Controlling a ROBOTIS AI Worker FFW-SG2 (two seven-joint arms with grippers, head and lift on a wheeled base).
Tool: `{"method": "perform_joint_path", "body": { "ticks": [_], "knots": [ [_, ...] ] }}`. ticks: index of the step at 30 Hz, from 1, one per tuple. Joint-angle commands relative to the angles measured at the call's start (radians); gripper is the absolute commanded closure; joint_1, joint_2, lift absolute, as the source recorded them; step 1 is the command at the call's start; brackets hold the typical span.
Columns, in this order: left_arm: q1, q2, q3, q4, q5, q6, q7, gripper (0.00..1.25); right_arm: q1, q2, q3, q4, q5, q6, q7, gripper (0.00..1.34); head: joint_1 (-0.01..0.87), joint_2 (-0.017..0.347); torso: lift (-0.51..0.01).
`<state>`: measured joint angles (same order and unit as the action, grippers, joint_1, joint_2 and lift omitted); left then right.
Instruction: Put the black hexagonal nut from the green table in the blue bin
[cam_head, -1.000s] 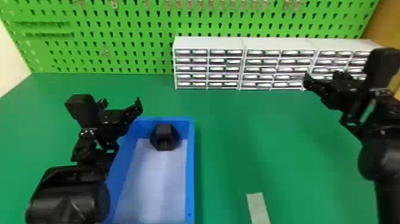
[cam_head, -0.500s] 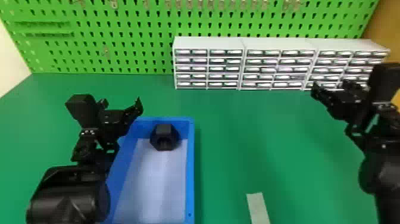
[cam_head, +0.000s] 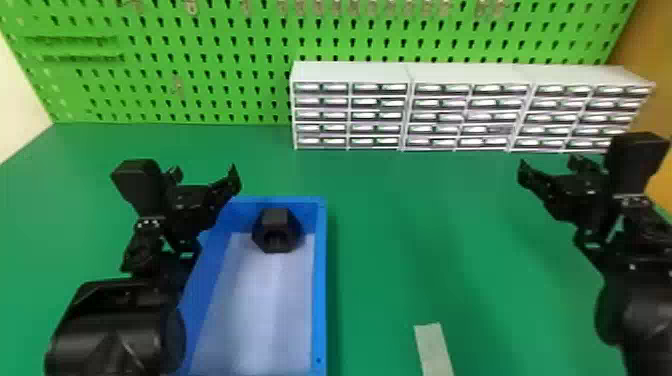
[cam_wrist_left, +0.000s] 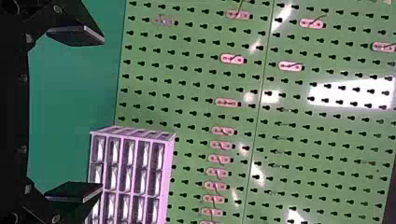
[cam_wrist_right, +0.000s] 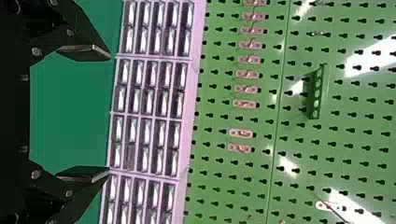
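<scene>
The black hexagonal nut (cam_head: 276, 231) lies inside the blue bin (cam_head: 320, 280), against its far end. My left gripper (cam_head: 206, 172) is above the table just left of the bin's far corner, apart from the nut. In the left wrist view the left gripper (cam_wrist_left: 77, 114) has its two fingers wide apart, nothing between them. Over at the right side of the table is my right gripper (cam_head: 550, 167), well away from the bin. The right wrist view has the right gripper (cam_wrist_right: 85, 112) open too, holding nothing.
White drawer cabinets (cam_head: 350, 72) stand at the back of the green table (cam_head: 425, 215), before a green pegboard (cam_head: 215, 75). A pale strip (cam_head: 433, 350) lies near the front, to the right of the bin.
Against the earlier head views, the right arm has shifted, its gripper now lower and nearer the front than half a second ago. The left arm, nut and bin have stayed put.
</scene>
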<state>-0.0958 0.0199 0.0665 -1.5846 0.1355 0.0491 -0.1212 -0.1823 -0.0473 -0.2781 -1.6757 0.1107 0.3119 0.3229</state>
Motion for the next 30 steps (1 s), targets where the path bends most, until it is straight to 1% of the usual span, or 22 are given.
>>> {"method": "perform_joint_path", "body": {
  "ticks": [1, 15, 30],
  "knots": [
    [0.001, 0.000, 0.001, 0.000, 0.003, 0.000, 0.000, 0.17, 0.011, 0.001, 0.004, 0.002, 0.000, -0.002, -0.001, 0.41, 0.686, 0.051, -0.097],
    [0.001, 0.000, 0.003, 0.000, 0.007, 0.000, 0.000, 0.17, 0.020, 0.007, 0.016, 0.002, -0.012, -0.002, -0.001, 0.41, 0.686, 0.051, -0.097],
    [0.001, 0.000, 0.004, 0.000, 0.007, 0.000, 0.000, 0.17, 0.021, 0.006, 0.019, 0.002, -0.019, -0.007, -0.001, 0.41, 0.686, 0.051, -0.097]
  ]
}}
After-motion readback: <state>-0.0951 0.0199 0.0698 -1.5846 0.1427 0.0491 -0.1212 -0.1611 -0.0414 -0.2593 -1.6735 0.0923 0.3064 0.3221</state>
